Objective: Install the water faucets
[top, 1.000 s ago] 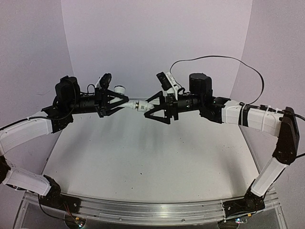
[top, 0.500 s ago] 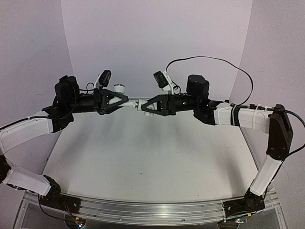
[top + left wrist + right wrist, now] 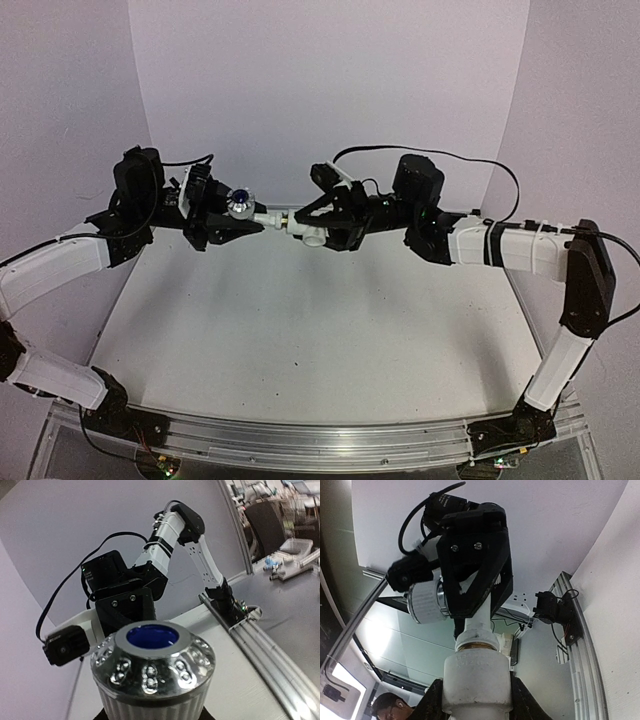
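Two white water faucets parts meet end to end in mid-air above the table's far side. My left gripper (image 3: 256, 215) is shut on the tap part (image 3: 262, 213), whose silvery knob with a blue centre (image 3: 152, 666) fills the left wrist view and hides the jaws. My right gripper (image 3: 477, 696) is shut on the white elbow part (image 3: 477, 677), with a black finger (image 3: 436, 702) pressed to each side. A brass thread (image 3: 477, 647) shows at the joint between the parts. From the top view the elbow part (image 3: 312, 234) hangs just right of the joint.
The white table (image 3: 300, 330) lies below both arms, with an aluminium rail (image 3: 320, 440) along its near edge. White backdrop panels (image 3: 330, 90) close the far side and both flanks. A black cable (image 3: 440, 158) loops over the right wrist.
The right gripper stood wide open round the elbow part and has shut on it. Both wrists have rolled; the knob's blue face now points toward the top camera.
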Tool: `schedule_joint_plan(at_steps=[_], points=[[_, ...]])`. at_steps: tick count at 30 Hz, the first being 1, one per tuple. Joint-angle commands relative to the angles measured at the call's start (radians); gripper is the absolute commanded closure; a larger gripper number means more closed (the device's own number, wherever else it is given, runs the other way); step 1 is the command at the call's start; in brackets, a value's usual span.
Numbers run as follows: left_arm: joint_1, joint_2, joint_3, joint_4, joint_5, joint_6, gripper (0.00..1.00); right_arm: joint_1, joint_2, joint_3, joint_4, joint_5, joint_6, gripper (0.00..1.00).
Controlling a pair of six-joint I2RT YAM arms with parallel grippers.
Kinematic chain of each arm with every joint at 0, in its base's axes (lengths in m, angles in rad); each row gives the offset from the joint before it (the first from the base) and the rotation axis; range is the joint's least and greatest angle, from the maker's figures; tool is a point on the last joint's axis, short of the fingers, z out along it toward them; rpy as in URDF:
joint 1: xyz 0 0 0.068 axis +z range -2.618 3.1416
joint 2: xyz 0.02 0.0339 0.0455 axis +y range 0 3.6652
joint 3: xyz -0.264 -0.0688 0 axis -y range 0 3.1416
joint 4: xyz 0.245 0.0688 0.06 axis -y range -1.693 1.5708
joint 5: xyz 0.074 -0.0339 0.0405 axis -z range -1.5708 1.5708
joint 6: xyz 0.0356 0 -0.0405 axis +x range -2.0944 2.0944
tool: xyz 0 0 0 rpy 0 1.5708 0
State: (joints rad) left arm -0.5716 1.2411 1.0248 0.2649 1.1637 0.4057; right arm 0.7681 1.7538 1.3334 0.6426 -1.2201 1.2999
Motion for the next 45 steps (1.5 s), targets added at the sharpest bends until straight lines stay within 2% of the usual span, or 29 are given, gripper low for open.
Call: schedule_joint_plan(at_steps=[1,4,6,8,9,10,12,13,16,17,19,20,22,24,25,26,27,30,32,37,41,45], points=[[-0.017,-0.030,0.118,0.057,0.297,0.573,1.00,-0.025,-0.032,0.028,0.047,0.056,0.210,1.00],[-0.002,-0.056,0.111,0.048,0.185,0.745,1.00,-0.026,-0.048,0.014,0.038,0.095,0.212,1.00],[0.000,-0.062,0.108,0.040,0.119,0.764,1.00,-0.026,-0.058,0.008,0.014,0.125,0.184,0.93],[0.002,-0.058,0.103,0.033,0.070,0.718,1.00,-0.026,-0.070,0.010,-0.035,0.154,0.117,0.65],[0.003,-0.050,0.099,0.032,0.053,0.668,1.00,-0.026,-0.083,0.016,-0.078,0.172,0.062,0.44],[0.003,-0.047,0.095,0.031,0.043,0.627,1.00,-0.026,-0.094,0.024,-0.120,0.183,0.027,0.35],[0.003,-0.043,0.096,0.031,-0.005,0.525,1.00,-0.030,-0.121,0.053,-0.248,0.215,-0.121,0.10],[0.002,-0.033,0.114,0.031,-0.043,0.363,1.00,-0.035,-0.146,0.077,-0.398,0.250,-0.232,0.02],[0.003,-0.011,0.141,0.031,-0.104,0.110,1.00,-0.066,-0.205,0.099,-0.540,0.311,-0.388,0.02],[0.003,0.009,0.156,0.032,-0.149,-0.082,1.00,-0.089,-0.263,0.086,-0.612,0.359,-0.508,0.02],[0.003,0.037,0.165,0.034,-0.195,-0.321,1.00,-0.109,-0.336,0.075,-0.717,0.458,-0.725,0.02],[0.003,0.049,0.163,0.035,-0.224,-0.494,1.00,-0.110,-0.372,0.061,-0.785,0.530,-0.845,0.02],[0.002,0.072,0.148,0.039,-0.362,-0.811,1.00,-0.110,-0.463,0.002,-0.798,0.610,-1.057,0.02],[0.004,0.093,0.136,0.039,-0.431,-1.188,1.00,-0.109,-0.493,-0.036,-0.783,0.581,-1.233,0.02],[0.002,0.110,0.130,0.041,-0.417,-1.330,1.00,-0.109,-0.501,-0.050,-0.778,0.538,-1.347,0.02],[-0.013,0.114,0.119,0.048,-0.416,-1.450,1.00,-0.109,-0.504,-0.071,-0.766,0.516,-1.390,0.02],[-0.040,0.115,0.107,0.064,-0.419,-1.520,1.00,-0.108,-0.504,-0.092,-0.730,0.511,-1.445,0.02],[-0.077,0.073,0.075,0.072,-0.486,-1.617,1.00,-0.108,-0.472,-0.138,-0.662,0.434,-1.523,0.02],[-0.081,0.057,0.059,0.074,-0.503,-1.647,1.00,-0.107,-0.451,-0.162,-0.590,0.402,-1.510,0.02],[-0.095,0.054,0.026,0.080,-0.477,-1.656,1.00,-0.098,-0.373,-0.202,-0.358,0.358,-1.369,0.02],[-0.098,0.062,0.009,0.087,-0.444,-1.650,1.00,-0.098,-0.306,-0.167,-0.307,0.326,-1.260,0.02],[-0.100,0.062,0.017,0.100,-0.423,-1.620,1.00,-0.091,-0.242,-0.158,-0.194,0.214,-1.111,0.14]])
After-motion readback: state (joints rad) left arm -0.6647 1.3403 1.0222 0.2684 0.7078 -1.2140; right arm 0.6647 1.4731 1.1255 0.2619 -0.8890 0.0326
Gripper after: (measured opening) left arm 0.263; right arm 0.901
